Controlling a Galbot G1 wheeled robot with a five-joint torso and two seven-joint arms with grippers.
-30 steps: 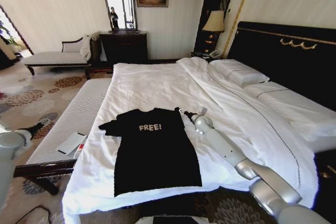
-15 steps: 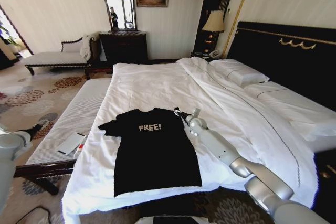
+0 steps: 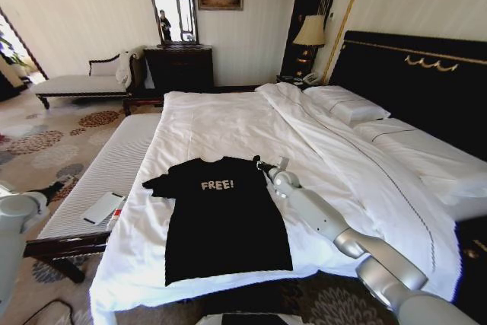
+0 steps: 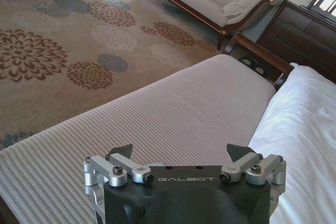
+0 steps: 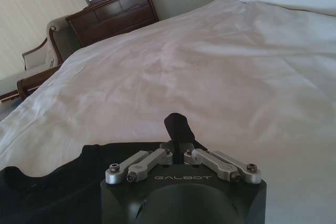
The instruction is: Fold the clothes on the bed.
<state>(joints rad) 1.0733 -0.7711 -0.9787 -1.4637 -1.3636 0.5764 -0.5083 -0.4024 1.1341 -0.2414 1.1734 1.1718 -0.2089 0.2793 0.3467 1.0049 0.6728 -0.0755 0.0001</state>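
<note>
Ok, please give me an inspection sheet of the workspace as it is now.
Surface: bed, white sheets.
Job's things: black T-shirt flat near the foot edge, "FREE!" facing up.
Clutter: white flat device on the striped bench.
Grippers: right gripper shut on the T-shirt's sleeve edge; left gripper open above the bench.
Cables: dark cable on the carpet.
Surroundings: chaise, dresser, lamp.

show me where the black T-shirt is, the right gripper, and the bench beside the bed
black T-shirt (image 3: 226,222), head view, middle of its front panel.
right gripper (image 5: 177,124), right wrist view, its closed fingertips at the sleeve.
bench (image 4: 173,114), left wrist view, bare striped cushion top.
</note>
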